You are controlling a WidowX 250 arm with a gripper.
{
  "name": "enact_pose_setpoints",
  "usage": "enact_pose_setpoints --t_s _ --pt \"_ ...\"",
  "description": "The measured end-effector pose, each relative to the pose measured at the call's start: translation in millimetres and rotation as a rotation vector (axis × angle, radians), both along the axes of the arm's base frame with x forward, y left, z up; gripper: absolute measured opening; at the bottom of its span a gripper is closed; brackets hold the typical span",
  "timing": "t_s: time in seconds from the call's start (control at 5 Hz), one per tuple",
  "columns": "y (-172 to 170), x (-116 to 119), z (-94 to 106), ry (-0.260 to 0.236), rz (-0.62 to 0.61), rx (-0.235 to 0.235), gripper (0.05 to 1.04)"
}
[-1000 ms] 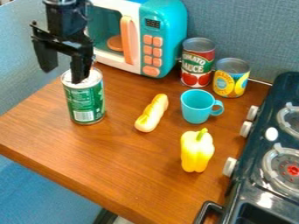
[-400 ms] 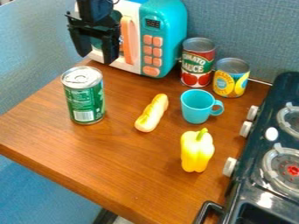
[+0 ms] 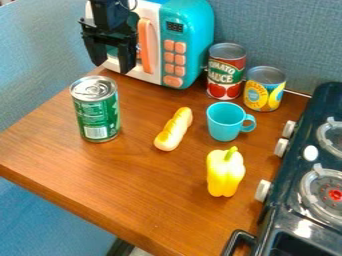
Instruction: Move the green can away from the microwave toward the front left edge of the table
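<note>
The black gripper (image 3: 111, 61) hangs at the upper left, in front of the toy microwave (image 3: 187, 40), its two fingers apart with nothing between them. Below it, a green can (image 3: 97, 112) stands upright on the wooden table, not touched by the gripper. A bread roll toy (image 3: 174, 129) lies to the can's right. Right of the roll stands a turquoise cup (image 3: 225, 121), with a yellow bell pepper (image 3: 225, 172) upright in front of it.
Behind the cup stand a tomato sauce can (image 3: 226, 75) and a yellow pineapple can (image 3: 264, 89). A dark toy stove (image 3: 294, 212) with knobs lines the right side. The table's front edge (image 3: 87, 210) runs diagonally at the lower left.
From over the green can, the gripper has moved back and right to the microwave's front. The can stands where it was, its top now uncovered.
</note>
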State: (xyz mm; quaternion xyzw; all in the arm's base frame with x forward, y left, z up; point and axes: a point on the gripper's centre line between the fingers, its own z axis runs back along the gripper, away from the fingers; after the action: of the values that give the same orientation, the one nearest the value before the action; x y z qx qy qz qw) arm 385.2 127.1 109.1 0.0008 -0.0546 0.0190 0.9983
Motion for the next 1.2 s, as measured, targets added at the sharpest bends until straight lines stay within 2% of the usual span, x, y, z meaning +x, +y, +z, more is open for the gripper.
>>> enact_pose_setpoints --t_s 0.2,0.4,0.6,0.8,1.0,1.2 --pt "3.1 2.5 -9.0 0.009 0.012 0.014 1.004" --pt "4.0 -6.0 -22.0 0.041 0.017 0.023 1.004" --pt "-0.1 -27.3 -47.4 0.12 0.023 0.02 1.004" --pt "-3.8 -55.4 -58.0 0.198 0.014 0.032 1.004" --pt "-5.3 -74.5 -50.0 0.218 0.002 0.053 1.003" --pt "-5.9 -83.9 -39.9 0.204 0.005 0.058 1.003"
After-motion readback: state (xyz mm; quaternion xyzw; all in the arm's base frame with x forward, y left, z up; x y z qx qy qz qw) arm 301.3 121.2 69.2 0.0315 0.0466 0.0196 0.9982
